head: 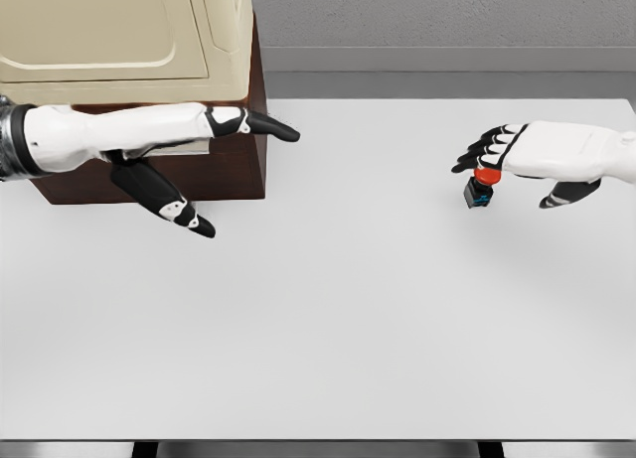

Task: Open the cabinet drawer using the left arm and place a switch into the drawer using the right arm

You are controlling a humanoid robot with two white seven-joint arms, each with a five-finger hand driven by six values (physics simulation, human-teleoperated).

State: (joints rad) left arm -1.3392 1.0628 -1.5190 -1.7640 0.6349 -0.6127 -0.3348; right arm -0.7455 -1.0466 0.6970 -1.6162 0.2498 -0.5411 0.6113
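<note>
The cabinet stands at the table's back left, a cream body on a dark brown base; no pulled-out drawer shows. My left hand is open in front of it, its fingers stretched along the seam between cream and brown and its thumb hanging below. The switch, a small black block with a blue band and a red button, stands on the table at the right. My right hand is open above it, fingers spread just over the red button, thumb well apart to the right.
The white table fills most of the view, its front edge at the bottom. A grey wall and floor strip run along the back, behind the table's far edge.
</note>
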